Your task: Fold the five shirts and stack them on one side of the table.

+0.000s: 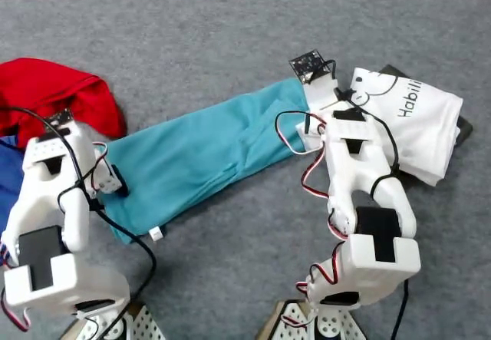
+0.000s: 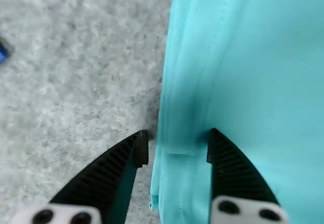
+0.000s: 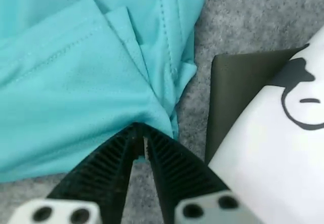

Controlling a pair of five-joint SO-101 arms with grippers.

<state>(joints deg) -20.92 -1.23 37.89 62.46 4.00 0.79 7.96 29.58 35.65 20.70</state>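
The left tool (image 2: 177,139) stood apart, straddling the edge of the long turquoise cloth shirt (image 2: 253,72). The right tool (image 3: 144,142) was clamped on that shirt's other end.

Bright shirts on a fuzzy grey table cover (image 1: 192,41)
The long blue-green cloth shirt (image 1: 207,156) is plain. Beside the right black claw (image 3: 143,139) is a folded white cloth shirt (image 3: 283,148) with black drawn lines. Near the left black claw (image 2: 177,138) is a crumpled red cloth shirt (image 1: 54,94).
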